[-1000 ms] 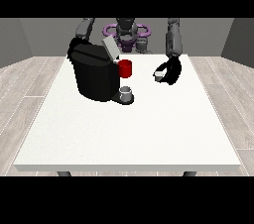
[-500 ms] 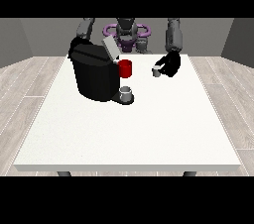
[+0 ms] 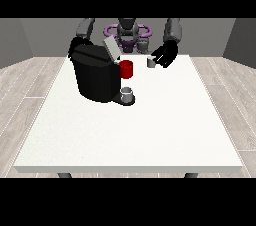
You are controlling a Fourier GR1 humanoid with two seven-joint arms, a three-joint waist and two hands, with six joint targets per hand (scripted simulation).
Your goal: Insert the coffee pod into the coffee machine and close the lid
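Note:
A black coffee machine [image 3: 95,77] stands on the white table [image 3: 150,125] at the view's left, its grey lid [image 3: 111,49] tilted open. A red part [image 3: 126,69] sticks out at its front, and a small grey cup [image 3: 127,94] sits on its drip base. The hand at the view's right [image 3: 165,54] is raised above the table's far edge, its fingers curled round a small grey coffee pod [image 3: 151,62]. The pod hangs to the right of the machine, apart from it. The hand at the view's left [image 3: 76,46] is mostly hidden behind the machine.
The robot's torso [image 3: 127,32] with purple rings rises behind the table's far edge. Wooden floor surrounds the table. The white tabletop stretches from the machine toward the camera and to the right.
The hand at the view's right has carried the pod up and leftward, closer to the machine. The machine and the other hand have not moved.

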